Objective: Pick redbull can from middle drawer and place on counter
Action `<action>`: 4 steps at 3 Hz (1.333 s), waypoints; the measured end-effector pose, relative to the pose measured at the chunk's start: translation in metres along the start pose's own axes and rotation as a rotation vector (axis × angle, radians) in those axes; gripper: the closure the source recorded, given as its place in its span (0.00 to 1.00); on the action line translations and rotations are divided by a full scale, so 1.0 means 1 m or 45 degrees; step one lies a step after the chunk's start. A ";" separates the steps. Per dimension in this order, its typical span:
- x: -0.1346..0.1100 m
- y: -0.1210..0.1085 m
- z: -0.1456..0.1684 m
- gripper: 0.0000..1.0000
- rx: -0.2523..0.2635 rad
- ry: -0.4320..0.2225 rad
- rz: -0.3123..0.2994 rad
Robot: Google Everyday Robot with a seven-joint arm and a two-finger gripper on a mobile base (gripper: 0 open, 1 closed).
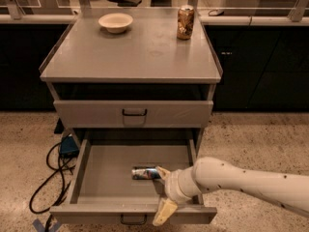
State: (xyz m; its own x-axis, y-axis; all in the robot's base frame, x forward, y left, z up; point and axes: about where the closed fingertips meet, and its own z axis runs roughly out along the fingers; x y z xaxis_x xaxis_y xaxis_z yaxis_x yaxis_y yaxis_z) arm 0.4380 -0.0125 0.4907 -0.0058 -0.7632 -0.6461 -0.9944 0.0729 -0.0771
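The redbull can (pixel 144 173), slim, silver and blue, lies on its side on the floor of the open middle drawer (pixel 106 178). My gripper (pixel 163 192) reaches in from the right over the drawer's front right part. It is open and holds nothing. One finger (pixel 162 173) is at the can's right end and the other (pixel 164 211) hangs over the drawer's front wall. The grey counter (pixel 130 52) is the cabinet's top, above the drawers.
A pale bowl (pixel 116 21) and a gold-brown patterned can (pixel 185 21) stand at the back of the counter. A closed drawer (pixel 133 112) sits above the open one. Black cables (pixel 50 170) and a blue box (pixel 67 146) lie on the floor left of the cabinet.
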 end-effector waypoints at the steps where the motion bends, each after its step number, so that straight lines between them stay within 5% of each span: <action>1: -0.025 -0.055 0.014 0.00 0.142 -0.092 -0.076; 3: -0.024 -0.067 0.018 0.00 0.179 -0.120 -0.074; 4: -0.010 -0.097 0.033 0.00 0.256 -0.111 -0.073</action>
State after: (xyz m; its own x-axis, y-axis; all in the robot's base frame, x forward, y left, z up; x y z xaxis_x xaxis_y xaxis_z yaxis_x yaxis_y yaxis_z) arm 0.5382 0.0098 0.4795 0.0680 -0.7119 -0.6990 -0.9517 0.1639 -0.2595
